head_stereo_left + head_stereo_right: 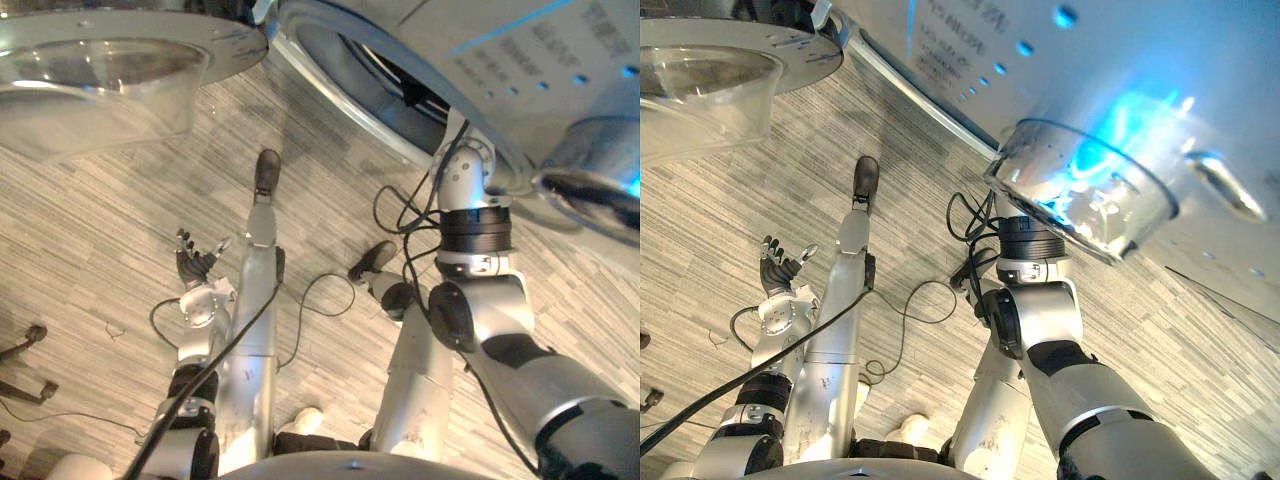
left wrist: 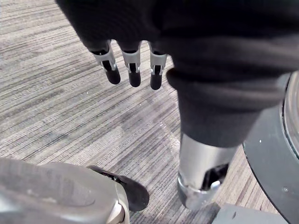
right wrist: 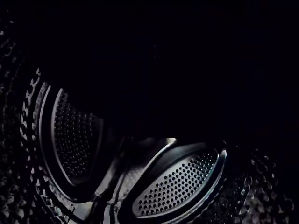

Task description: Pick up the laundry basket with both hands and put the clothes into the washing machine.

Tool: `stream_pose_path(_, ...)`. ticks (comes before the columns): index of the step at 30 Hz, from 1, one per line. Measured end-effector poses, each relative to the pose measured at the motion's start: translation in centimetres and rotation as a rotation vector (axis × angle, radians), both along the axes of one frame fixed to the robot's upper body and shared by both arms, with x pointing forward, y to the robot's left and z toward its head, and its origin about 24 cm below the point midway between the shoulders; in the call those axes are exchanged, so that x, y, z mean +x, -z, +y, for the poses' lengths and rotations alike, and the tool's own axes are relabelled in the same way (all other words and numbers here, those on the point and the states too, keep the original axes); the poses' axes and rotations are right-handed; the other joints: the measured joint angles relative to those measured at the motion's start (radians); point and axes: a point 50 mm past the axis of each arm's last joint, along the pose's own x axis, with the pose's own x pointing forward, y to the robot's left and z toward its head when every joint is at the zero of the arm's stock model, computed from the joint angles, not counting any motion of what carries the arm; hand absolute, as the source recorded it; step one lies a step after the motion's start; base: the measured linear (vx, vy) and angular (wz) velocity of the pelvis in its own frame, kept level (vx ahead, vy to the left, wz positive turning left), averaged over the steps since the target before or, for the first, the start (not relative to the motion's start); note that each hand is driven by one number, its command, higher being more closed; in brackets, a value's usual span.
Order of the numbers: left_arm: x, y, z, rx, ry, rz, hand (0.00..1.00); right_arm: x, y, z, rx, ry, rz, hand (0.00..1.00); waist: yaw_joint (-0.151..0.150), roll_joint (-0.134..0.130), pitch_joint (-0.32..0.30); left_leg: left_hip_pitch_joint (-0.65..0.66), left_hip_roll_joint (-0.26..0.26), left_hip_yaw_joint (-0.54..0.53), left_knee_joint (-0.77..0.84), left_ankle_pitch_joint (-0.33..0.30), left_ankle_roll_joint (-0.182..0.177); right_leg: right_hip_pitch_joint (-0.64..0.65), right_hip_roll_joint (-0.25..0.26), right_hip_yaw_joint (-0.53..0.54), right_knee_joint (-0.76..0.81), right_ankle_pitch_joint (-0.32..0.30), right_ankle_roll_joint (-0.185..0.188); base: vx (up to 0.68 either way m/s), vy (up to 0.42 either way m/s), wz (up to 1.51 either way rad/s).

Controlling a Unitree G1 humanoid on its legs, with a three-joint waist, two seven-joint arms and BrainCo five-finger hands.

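This looks to me like a laundry area, in a home or a test room, I cannot tell which. A front-loading washing machine has its round glass door swung open, blue lights on its panel and a perforated steel drum inside. It stands on a grey plank-pattern floor.

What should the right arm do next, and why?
Probably pull back out of the washing machine: the arm reaches into its opening, the wrist view shows the perforated drum, and the left hand hangs open, empty, over the floor.
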Motion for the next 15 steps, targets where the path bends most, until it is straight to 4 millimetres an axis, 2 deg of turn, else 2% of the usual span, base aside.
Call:
stream_pose_path(3, 0.0, -0.1, -0.2, 0.001, 0.007, -0.009, 0.0, 0.3, -0.7, -0.5, 0.016, 0.026, 0.021, 1.0, 0.001, 0.0, 0.0, 0.014, 0.006, 0.001, -0.05, 0.032, 0.002, 0.001, 0.009, -0.004, -0.028, 0.022, -0.003, 0.02, 0.007, -0.07)
stream_pose_path(8, -0.4, 0.0, -1.2, -0.007, 0.045, -0.014, 0.0, 2.3, -2.1, -0.6, -0.016, 0.03, 0.094, 1.0, 0.004, 0.001, 0.0, 0.057, 0.017, 0.0, -0.161, 0.092, -0.006, -0.002, 0.02, -0.005, -0.054, 0.049, -0.022, 0.0, 0.001, -0.06)
stream_pose_path(10, -0.3, -0.3, -1.7, 0.0, 0.07, -0.029, 0.0, 2.0, -3.3, -1.4, -0.009, 0.028, 0.072, 1.0, 0.013, 0.001, 0.0, 0.059, 0.018, 0.001, -0.21, 0.092, -0.007, -0.02, 0.022, -0.006, -0.066, 0.066, -0.029, 0.0, 0.0, 0.0)
stream_pose_path(11, -0.3, -0.4, -1.8, 0.001, 0.074, -0.032, 0.0, 1.8, -3.7, -1.6, -0.005, 0.03, 0.058, 0.0, 0.014, 0.002, 0.001, 0.059, 0.018, 0.001, -0.22, 0.091, -0.007, -0.023, 0.022, -0.006, -0.072, 0.073, -0.03, -0.01, 0.023, -0.05)
stream_pose_path(15, -0.3, -0.4, -2.3, 0.011, 0.099, -0.032, 0.0, 0.7, -4.5, -3.8, 0.06, 0.118, 0.013, 0.0, 0.037, 0.006, 0.003, 0.056, 0.008, 0.003, -0.243, 0.092, -0.008, -0.039, 0.016, 0.004, -0.091, 0.102, -0.024, 0.01, 0.032, -0.04)
